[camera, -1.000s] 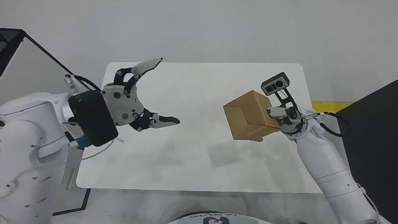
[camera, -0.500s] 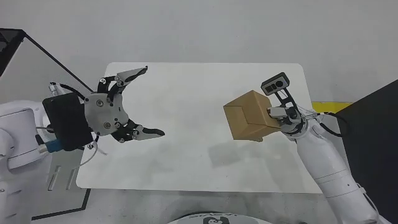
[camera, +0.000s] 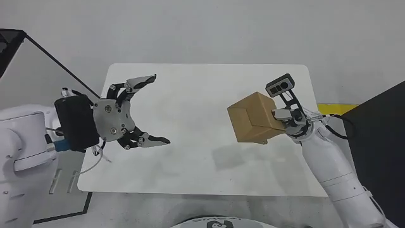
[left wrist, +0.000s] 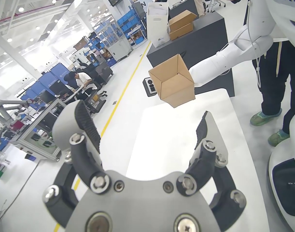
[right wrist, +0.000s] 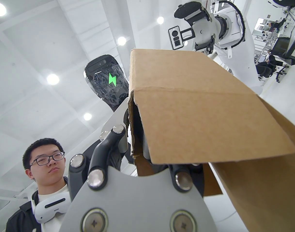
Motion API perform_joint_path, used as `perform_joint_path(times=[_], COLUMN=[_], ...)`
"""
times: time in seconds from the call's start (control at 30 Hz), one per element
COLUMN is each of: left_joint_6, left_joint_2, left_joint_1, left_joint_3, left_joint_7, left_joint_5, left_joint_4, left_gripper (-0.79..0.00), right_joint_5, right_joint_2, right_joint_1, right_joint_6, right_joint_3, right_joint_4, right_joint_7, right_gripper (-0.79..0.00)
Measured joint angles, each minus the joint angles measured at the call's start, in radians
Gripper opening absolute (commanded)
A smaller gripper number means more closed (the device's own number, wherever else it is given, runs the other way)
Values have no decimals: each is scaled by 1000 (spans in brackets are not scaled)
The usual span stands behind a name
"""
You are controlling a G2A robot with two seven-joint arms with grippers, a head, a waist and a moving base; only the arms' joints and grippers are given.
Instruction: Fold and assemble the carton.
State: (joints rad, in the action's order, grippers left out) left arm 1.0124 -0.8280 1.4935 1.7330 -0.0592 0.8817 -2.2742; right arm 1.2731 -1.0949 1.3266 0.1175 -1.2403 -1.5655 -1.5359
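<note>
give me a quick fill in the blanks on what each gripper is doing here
1. The right gripper is ____ on the brown cardboard carton.
2. The left gripper is ____ and holds nothing.
3. The carton is held ____ the white table, not resting on it.
Missing words: shut; open; above.

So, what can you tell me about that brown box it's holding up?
The carton is plain brown cardboard, already opened into a box shape. It hangs tilted above the right part of the white table, its shadow below. One end is open, facing the other arm. The right pincer grips one wall; nothing else touches it.
</note>
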Motion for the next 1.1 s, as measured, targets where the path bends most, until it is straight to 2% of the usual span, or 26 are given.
perform_joint_path(times=[0.27,0.4,0.67,0.87,1.0,1.1], left_joint_6=[0,0,0,0,0,0], left_joint_2=[56,79,79,79,79,79], left_joint_1=[50,67,67,67,67,67], left_joint_3=[32,49,49,49,49,49], left_joint_7=[23,70,69,69,69,69], left_joint_5=[-42,-73,-71,-71,-71,-71], left_joint_4=[41,40,39,39,39,39], left_gripper=[0,0,0,0,0,0], right_joint_5=[0,0,-13,-353,-607,-698], right_joint_2=[0,0,1,30,65,92], right_joint_1=[0,0,-9,-136,-256,-340], right_joint_6=[0,0,11,39,60,109], right_joint_3=[0,0,-9,-71,-12,50], right_joint_4=[0,0,-13,-136,-231,-260], right_joint_7=[0,0,8,0,0,0], right_gripper=[-785,-785,-785,-785,-785,-785])
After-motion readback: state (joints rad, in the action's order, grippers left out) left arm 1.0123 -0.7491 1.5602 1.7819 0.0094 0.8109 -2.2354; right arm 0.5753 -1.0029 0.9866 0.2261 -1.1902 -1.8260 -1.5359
